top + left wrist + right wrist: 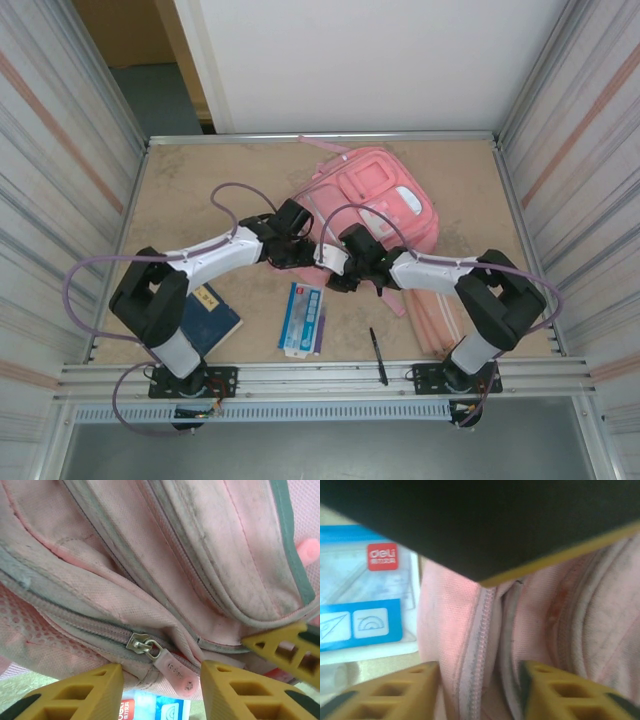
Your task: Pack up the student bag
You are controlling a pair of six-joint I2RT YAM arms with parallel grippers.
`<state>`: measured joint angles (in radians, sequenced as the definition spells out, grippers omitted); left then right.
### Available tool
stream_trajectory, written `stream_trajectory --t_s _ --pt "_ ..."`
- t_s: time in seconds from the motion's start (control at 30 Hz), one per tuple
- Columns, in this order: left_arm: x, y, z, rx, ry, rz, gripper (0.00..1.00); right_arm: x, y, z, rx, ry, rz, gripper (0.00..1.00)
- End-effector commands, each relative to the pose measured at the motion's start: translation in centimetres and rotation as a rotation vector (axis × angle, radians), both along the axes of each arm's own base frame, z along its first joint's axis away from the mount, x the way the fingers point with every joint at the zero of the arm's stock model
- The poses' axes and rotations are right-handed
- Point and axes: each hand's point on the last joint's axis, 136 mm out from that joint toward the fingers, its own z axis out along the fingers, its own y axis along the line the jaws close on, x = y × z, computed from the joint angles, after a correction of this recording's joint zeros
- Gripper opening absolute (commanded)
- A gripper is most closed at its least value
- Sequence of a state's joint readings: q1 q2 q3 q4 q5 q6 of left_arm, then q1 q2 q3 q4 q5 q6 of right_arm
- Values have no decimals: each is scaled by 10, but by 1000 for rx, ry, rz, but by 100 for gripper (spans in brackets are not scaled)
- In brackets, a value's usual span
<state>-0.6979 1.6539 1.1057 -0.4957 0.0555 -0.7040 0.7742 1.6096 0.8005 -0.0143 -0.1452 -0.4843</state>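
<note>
Yellow fingers (75,695) of the left hand (161,672) are standing spread either side of the zip pull (172,670) on the student bag (375,200), lying just beyond both hands, seemingly lining up to open that shut pocket. Right hand (480,672) is straddling a seam fold alongside, pinching or not I cannot tell, while ruler set (302,318), blue book (212,318) and pen (377,355) are waiting unpacked behind the hands.

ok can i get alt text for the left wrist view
Close-up of the pink student bag, the pink pull tab of its metal zip slider lying between the open yellow fingers of the left gripper. A blue and white packet peeks out below.
</note>
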Motion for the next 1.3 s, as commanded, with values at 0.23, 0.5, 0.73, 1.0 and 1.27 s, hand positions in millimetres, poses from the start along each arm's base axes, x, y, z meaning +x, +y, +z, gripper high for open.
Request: stream_trajectory --t_s 0.23,0.5,0.73,1.0,1.27 --pt "21 62 -12 83 -5 149 28 8 5 13 -60 -50 77 1" --pt "8 83 -23 -14 7 178 26 39 12 44 -107 -204 153 0" --pt "-16 47 -38 -141 43 80 24 50 -9 54 -92 -302 142 5" --pt "-27 -13 -43 -286 89 -36 23 50 -27 73 47 -293 -40 47" --pt "-38 -64 -22 -379 75 -123 24 72 -94 106 302 -143 -624 100"
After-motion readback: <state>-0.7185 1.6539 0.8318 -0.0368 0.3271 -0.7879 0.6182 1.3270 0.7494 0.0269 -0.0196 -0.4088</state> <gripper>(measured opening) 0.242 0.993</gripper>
